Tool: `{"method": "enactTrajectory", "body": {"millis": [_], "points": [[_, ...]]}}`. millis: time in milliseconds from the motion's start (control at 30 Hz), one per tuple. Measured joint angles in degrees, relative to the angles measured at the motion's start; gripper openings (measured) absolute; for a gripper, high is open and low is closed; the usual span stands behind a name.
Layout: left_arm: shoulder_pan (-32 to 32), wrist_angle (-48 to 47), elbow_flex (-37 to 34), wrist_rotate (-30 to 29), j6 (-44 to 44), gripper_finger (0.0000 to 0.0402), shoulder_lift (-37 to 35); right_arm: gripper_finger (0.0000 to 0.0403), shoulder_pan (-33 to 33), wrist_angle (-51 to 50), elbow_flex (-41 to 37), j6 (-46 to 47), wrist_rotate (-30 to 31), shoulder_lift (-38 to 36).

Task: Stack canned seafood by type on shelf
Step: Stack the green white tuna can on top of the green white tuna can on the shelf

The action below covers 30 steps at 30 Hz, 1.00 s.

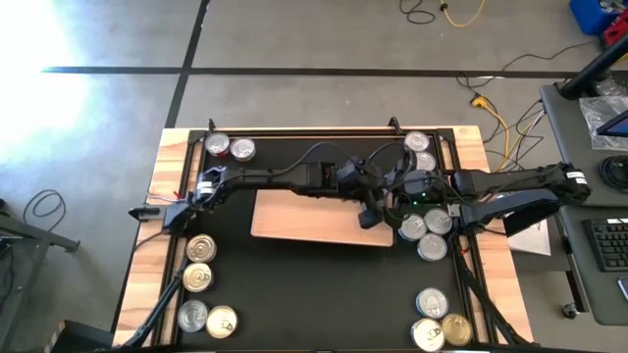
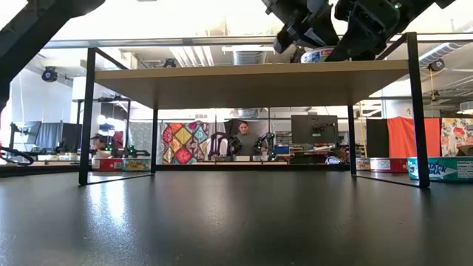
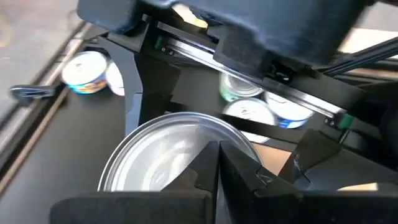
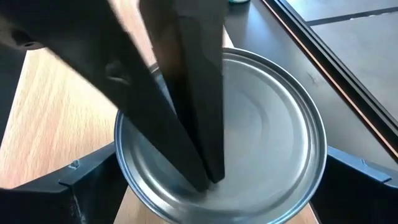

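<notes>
Both arms reach inward and meet, left hand point(image 1: 372, 218) fingers pressed together, right hand point(image 1: 400, 204) fingers spread wide.

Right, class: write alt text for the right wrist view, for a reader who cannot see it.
A round silver tin fills the picture, held at its sides between the right gripper's wide-set fingers. The left gripper's shut dark fingers press down onto its lid, and the pale wooden shelf lies beneath.

Pale light-wood rectangular shelf board point(image 1: 304, 221) lies mid-mat on the big black mat point(image 1: 324, 294) — both dark arms meet over its right end, round silver-lidded tins point(image 1: 425, 233) clustered just beside.
</notes>
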Motion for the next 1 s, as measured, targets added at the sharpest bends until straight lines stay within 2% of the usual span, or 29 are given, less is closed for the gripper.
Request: {"method": "enactTrajectory", "body": {"millis": [133, 500, 733, 1000], "points": [[0.94, 0.97, -1.32, 3.67, 0.04, 0.0, -0.12, 0.04, 0.0, -0.79, 0.06, 0.17, 0.19, -0.02], [0.92, 1.65, -5.05, 4.0, 0.12, 0.0, -0.29, 0.04, -0.04, -2.54, 1.63, -0.07, -1.8, -1.65], [0.4, 4.3, -5.37, 4.13, -0.41, 0.0, -0.08, 0.04, 0.02, -14.96, 9.69, -0.53, -4.15, -3.02], [0.55, 2.67, -5.5, 3.5, 0.8, 0.0, -0.18, 0.0399, 0.07, -23.97, 21.69, -0.62, -2.65, -3.39]]}}
